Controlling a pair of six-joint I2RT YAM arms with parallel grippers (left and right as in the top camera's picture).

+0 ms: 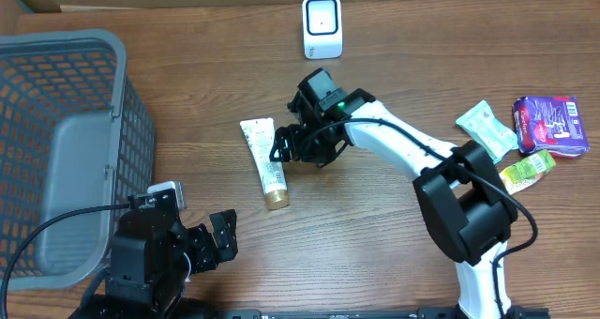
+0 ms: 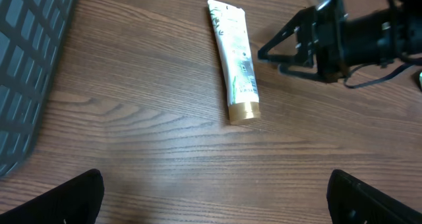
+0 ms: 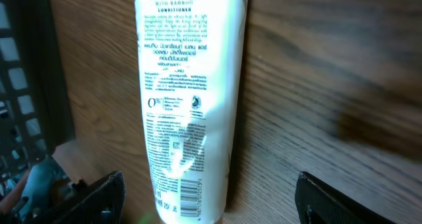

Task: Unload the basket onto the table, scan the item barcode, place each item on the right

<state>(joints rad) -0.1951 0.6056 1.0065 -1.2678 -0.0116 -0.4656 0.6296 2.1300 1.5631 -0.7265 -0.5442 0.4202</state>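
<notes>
Tabletop from overhead: bare wood runs wide btwn the grey mesh basket (image 1: 66, 41) at left and the conditioner tube (image 1: 265, 164) at centre. That leaves an open lane ahead of the left gripper (image 1: 217, 240), raised at the near edge w/ fingers spread. The basket's tall wall blocks the whole left side. The right gripper (image 1: 284, 144), jaws apart, and its arm crowd the tube's right side; the tube's left side and cap end lie free. A white scanner (image 1: 322, 25) stands upright at the far edge, w/ bare wood btwn it and the tube. Snack packs (image 1: 548, 122) cluster far right, well apart from the rest.
</notes>
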